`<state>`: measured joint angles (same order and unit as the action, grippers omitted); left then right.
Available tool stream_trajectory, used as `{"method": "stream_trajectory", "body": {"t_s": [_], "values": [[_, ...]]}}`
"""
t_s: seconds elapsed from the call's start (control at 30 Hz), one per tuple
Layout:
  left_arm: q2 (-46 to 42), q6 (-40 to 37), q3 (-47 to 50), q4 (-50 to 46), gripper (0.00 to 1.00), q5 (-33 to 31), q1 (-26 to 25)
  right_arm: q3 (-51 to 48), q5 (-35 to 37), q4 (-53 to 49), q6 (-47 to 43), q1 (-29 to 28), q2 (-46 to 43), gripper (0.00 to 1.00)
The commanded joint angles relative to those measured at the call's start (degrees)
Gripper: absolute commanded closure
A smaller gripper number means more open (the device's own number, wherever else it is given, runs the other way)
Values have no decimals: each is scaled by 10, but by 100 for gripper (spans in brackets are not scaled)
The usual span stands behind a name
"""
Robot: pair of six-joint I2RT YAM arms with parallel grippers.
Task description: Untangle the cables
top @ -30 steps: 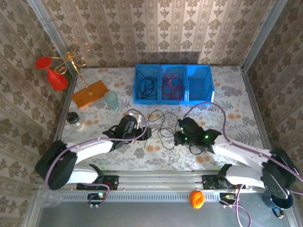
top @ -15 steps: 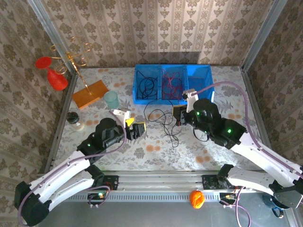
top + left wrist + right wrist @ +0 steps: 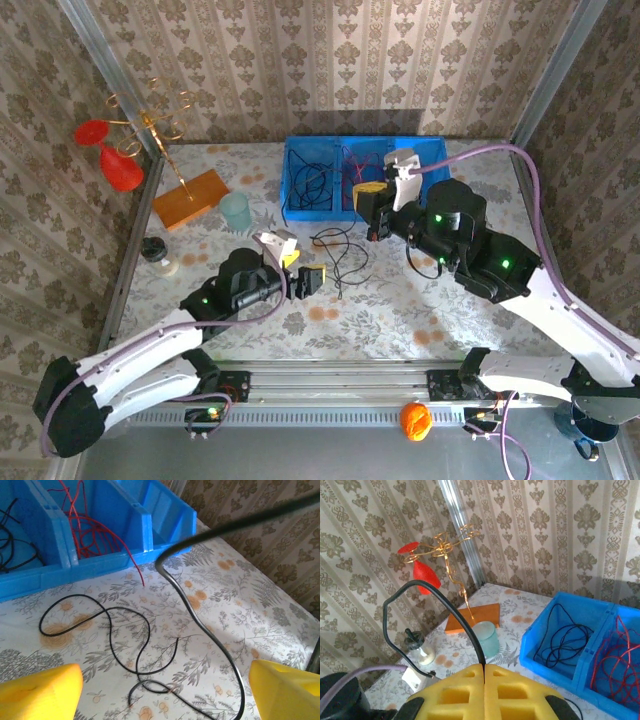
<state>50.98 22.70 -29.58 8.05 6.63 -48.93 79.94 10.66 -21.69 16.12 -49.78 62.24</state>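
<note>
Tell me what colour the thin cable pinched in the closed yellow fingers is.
Black. The thin cable shows best in the right wrist view.

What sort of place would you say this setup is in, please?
Probably a robot test cell dressed up as a home: patterned wallpaper hung inside a bare metal frame, a floral table cover, and a blue bin holding sorted red and black cables.
</note>
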Motion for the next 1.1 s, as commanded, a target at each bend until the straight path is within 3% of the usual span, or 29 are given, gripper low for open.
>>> {"method": "stream_trajectory", "body": {"t_s": [0.0,0.4,0.73,0.9,1.07], "values": [[9,13,11,55,12,2,-10,33,16,25,-26,-3,18,100],[17,31,24,112,15,40,-15,83,13,42,-33,-3,68,100],[95,40,12,185,28,52,-14,95,1,52,-21,-4,66,100],[159,48,-7,248,43,80,-14,94,-2,53,-10,-4,56,100],[196,61,-31,265,87,108,-14,60,39,55,-10,4,39,100]]}}
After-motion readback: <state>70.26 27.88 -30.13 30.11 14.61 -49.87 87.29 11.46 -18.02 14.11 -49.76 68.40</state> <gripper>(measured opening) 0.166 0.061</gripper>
